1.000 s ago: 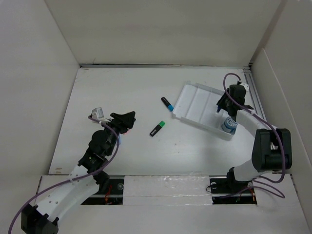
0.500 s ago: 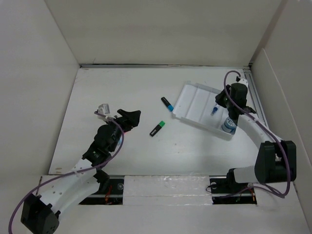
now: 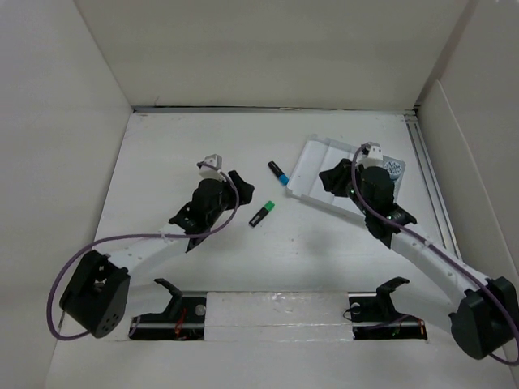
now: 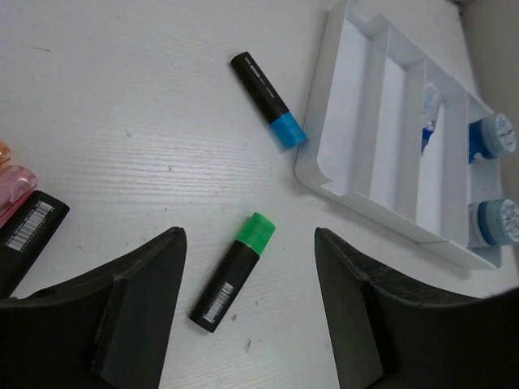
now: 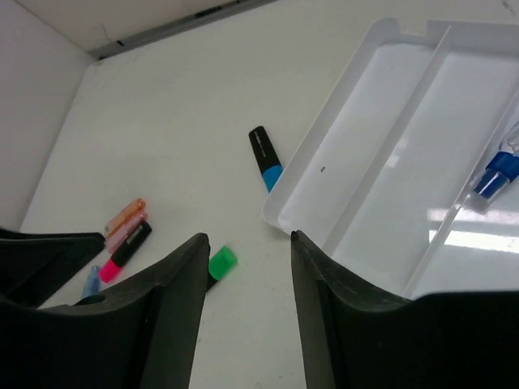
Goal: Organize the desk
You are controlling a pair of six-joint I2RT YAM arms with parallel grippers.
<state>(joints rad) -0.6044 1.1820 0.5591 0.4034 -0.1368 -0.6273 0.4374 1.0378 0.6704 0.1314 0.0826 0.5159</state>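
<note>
**White table walled on three sides, both end effectors open near its middle**

White and matte, the large flat rectangular table fills the floor of the enclosure. It runs from the arm bases at the near edge to a dark seam under the back wall. Plain white walls rise at its left, back and right edges, and a thin grey rail lines the right edge. The broadest bare stretch lies along the back and the left side, between the walls and the left arm. Close up, the surface shows faint grain lines and a few small dark specks.

A white ridged plastic compartment tray sits at the right rear, turned askew to the table's edges. Two blue-lidded bottles stand in its outermost compartment, on the side away from the highlighters. A small blue-tipped item lies in the compartment next to them. A blue-capped black highlighter lies just beside the tray's left rim, apart from it. A green-capped black highlighter lies nearer the arms, on open table.

The left end effector hovers just left of the green-capped one, jaws spread wide, gripping nothing. The right end effector hangs over the tray's left part, jaws likewise apart and empty. A cluster of pink and orange highlighters lies on the table near the left arm.
</note>
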